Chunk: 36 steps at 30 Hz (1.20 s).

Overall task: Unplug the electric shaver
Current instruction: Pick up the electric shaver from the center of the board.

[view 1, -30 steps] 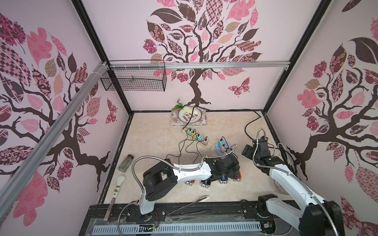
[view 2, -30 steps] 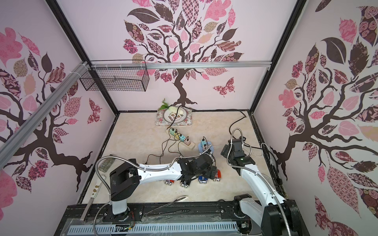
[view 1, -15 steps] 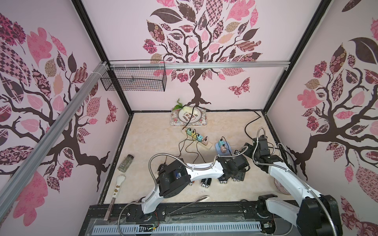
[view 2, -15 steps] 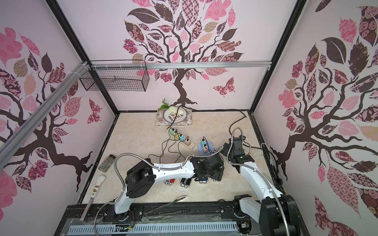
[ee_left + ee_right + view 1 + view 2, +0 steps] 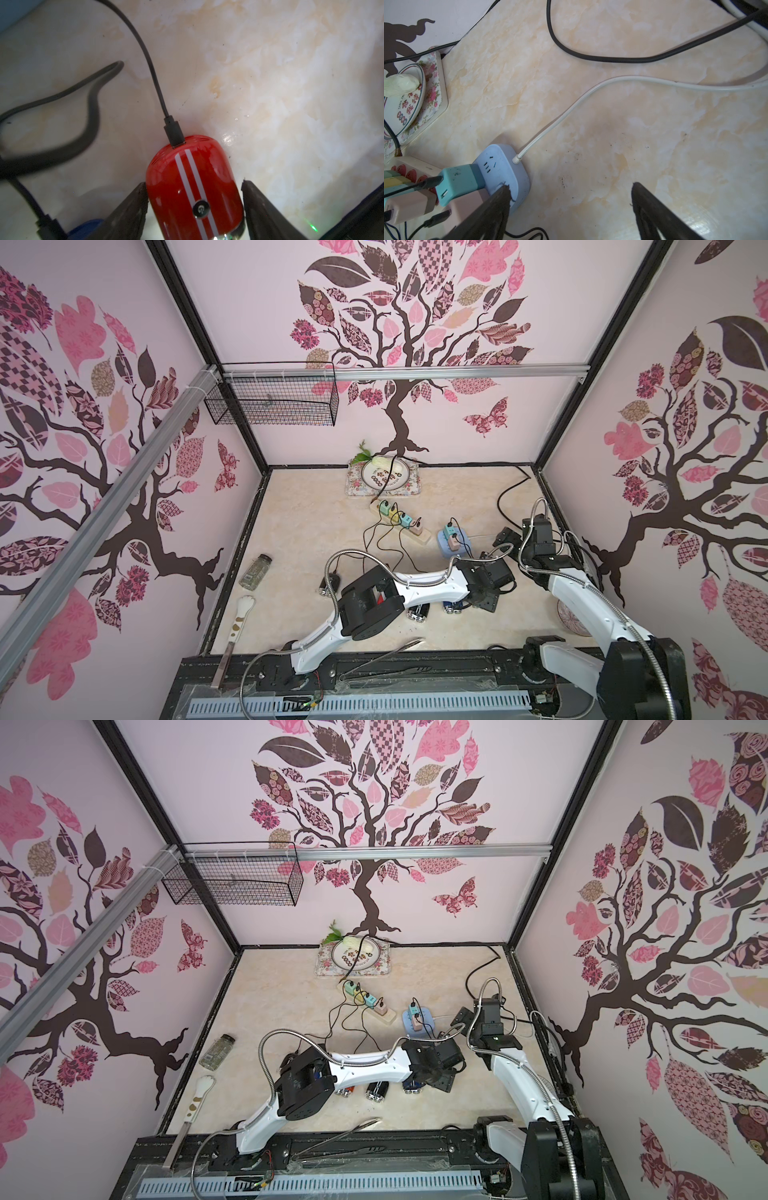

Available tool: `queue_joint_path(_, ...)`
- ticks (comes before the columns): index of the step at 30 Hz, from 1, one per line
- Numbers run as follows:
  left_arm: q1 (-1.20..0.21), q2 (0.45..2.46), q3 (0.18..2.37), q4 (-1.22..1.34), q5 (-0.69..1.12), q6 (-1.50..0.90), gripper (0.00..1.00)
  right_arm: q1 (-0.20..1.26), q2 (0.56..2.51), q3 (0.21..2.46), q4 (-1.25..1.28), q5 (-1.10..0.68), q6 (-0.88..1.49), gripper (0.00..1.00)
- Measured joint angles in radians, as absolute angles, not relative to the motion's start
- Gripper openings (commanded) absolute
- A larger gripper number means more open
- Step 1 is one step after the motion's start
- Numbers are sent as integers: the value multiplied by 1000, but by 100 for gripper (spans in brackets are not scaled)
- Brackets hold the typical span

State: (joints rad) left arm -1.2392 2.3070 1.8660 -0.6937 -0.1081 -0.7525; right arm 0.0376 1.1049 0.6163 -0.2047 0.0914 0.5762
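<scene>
The electric shaver (image 5: 193, 187) is red with two white stripes and a round power button, and it lies on the marble table. A black cable plug (image 5: 174, 133) sits in its end socket, and the cable curves away over the table. My left gripper (image 5: 193, 184) straddles the shaver, with a finger pressed against each side. In both top views the left gripper (image 5: 482, 599) (image 5: 440, 1077) points down and hides the shaver. My right gripper (image 5: 571, 185) hangs open and empty above bare table beside the blue power cube (image 5: 506, 164), also seen in a top view (image 5: 507, 537).
A cream power strip (image 5: 405, 526) and the blue cube (image 5: 451, 541) carry several chargers with black cables. A blue shaver (image 5: 453, 608) and a black shaver (image 5: 417, 612) lie beside the left gripper. A floral tray (image 5: 384, 479), jar (image 5: 255, 571), spatula (image 5: 241, 616) and tongs (image 5: 386, 653) lie around.
My left arm has swung to the right along the row of shavers and its jaws have narrowed onto the red one. The right gripper has shifted only slightly.
</scene>
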Motion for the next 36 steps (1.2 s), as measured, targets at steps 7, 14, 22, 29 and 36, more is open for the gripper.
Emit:
queue_joint_path(7, -1248, 2358, 1963, -791, -149, -732, 63, 38, 1105, 616, -195, 68, 576, 92)
queue_joint_path(14, -1252, 2368, 1990, -842, -194, -699, 64, 38, 1101, 616, -194, 66, 576, 93)
queue_joint_path(22, -1258, 2371, 1993, -855, -210, -672, 66, 38, 1101, 616, -197, 66, 578, 97)
queue_joint_path(29, -1259, 2392, 2005, -869, -212, -654, 73, 38, 1100, 616, -198, 65, 577, 98)
queue_joint_path(36, -1261, 2402, 2020, -879, -217, -651, 63, 38, 1100, 616, -198, 65, 577, 97)
